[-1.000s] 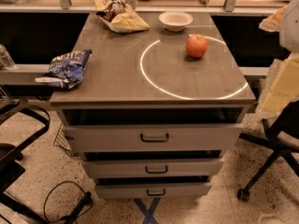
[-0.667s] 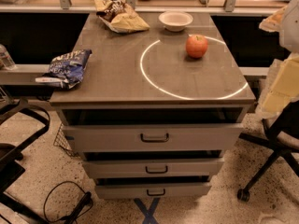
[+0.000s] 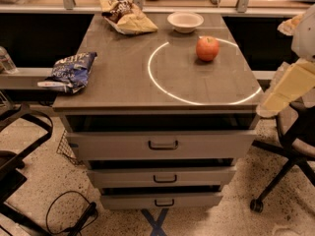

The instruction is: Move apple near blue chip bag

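The red-orange apple (image 3: 207, 48) stands on the grey cabinet top (image 3: 123, 77), at the far right, inside a bright ring of light. The dark-blue chip bag (image 3: 70, 72) lies on the left edge of the top, partly hanging over it, far from the apple. My gripper is in view. It and a cream-coloured arm segment (image 3: 288, 87) show at the right edge, beside the cabinet and above the level of its top.
A white bowl (image 3: 185, 21) sits behind the apple. A yellow-and-brown snack bag (image 3: 127, 17) lies at the back left. Three drawers (image 3: 162, 144) face me. Office chairs stand at the left (image 3: 19, 146) and right (image 3: 290, 166). A cable (image 3: 69, 215) lies on the floor.
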`<act>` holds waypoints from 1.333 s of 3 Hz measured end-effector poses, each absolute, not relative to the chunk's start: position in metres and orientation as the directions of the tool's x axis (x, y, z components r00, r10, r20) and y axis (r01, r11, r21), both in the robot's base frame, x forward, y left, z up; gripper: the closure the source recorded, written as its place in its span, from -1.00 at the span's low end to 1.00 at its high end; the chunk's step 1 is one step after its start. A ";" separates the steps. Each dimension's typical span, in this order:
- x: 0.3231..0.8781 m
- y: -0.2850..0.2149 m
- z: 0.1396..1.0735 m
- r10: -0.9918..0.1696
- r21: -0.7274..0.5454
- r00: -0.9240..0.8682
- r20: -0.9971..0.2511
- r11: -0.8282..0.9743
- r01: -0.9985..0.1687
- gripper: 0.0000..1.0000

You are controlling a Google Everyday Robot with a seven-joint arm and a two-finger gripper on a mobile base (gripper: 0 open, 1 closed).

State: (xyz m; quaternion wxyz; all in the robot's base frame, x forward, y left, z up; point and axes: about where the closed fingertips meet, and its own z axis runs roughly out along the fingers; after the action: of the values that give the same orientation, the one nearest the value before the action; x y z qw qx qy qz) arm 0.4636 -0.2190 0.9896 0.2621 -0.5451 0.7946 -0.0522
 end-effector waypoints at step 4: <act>0.643 -0.281 0.978 -0.524 -0.360 -0.140 -0.840 0.733 -0.577 -1.00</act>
State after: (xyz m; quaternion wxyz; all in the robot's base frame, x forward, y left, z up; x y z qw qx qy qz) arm 0.6428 -0.2808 0.9783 0.5448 -0.3649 0.7546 0.0246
